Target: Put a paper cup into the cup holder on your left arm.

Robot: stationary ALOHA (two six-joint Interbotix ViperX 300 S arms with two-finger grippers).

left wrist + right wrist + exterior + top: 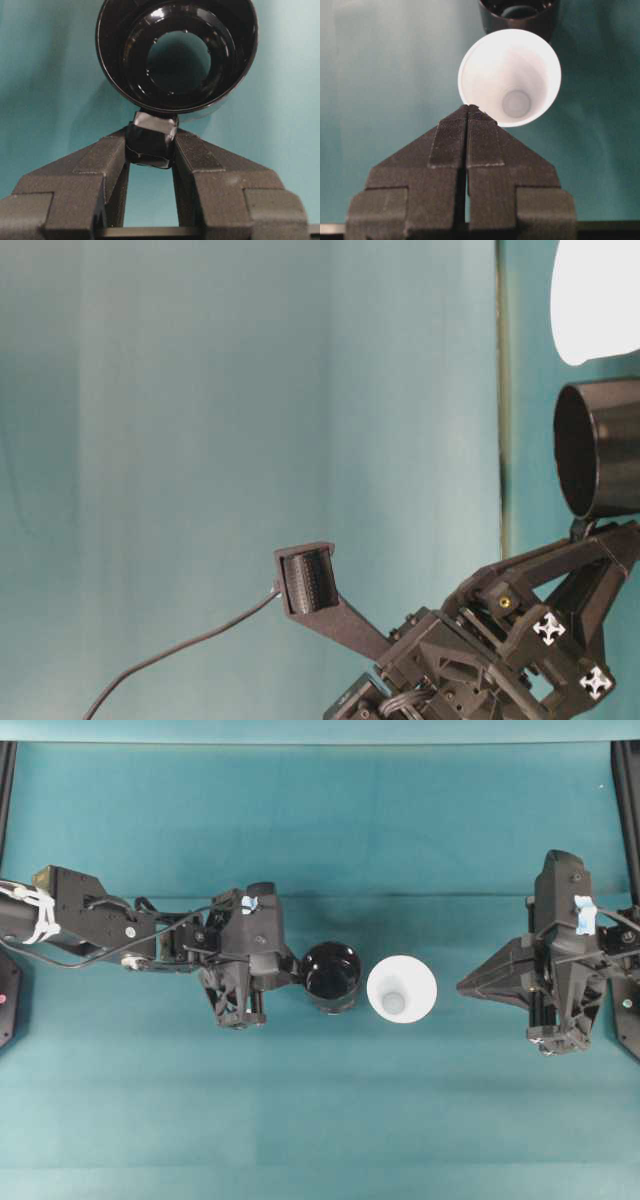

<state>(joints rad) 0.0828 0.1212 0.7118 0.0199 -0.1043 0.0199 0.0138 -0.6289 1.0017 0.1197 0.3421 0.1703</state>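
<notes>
The left gripper (150,145) has its jaws clamped on the taped little handle of the cup holder (332,976), holding that glossy black cylinder out over the tabletop (320,1120), mouth up and nothing inside. Just beside it, towards the right arm, the paper cup (401,989) stands upright on the cloth, rim up, a narrow gap between the two.

The right gripper (468,112) hangs back on its own side, jaws pressed together with nothing in them, tips pointing at the near rim of the cup. So the cup has not been picked up yet.

Here is what worries me. Those jaws must part before they go in; pushed forward as they are, they would shove the light cup into the holder or tip it over. A thin paper wall will also crumple if pinched too hard, and an oval rim would catch on the holder's mouth. The holder hangs from that one small handle, so a cup lowered off-centre could press the rim down and twist it in the left jaws.
</notes>
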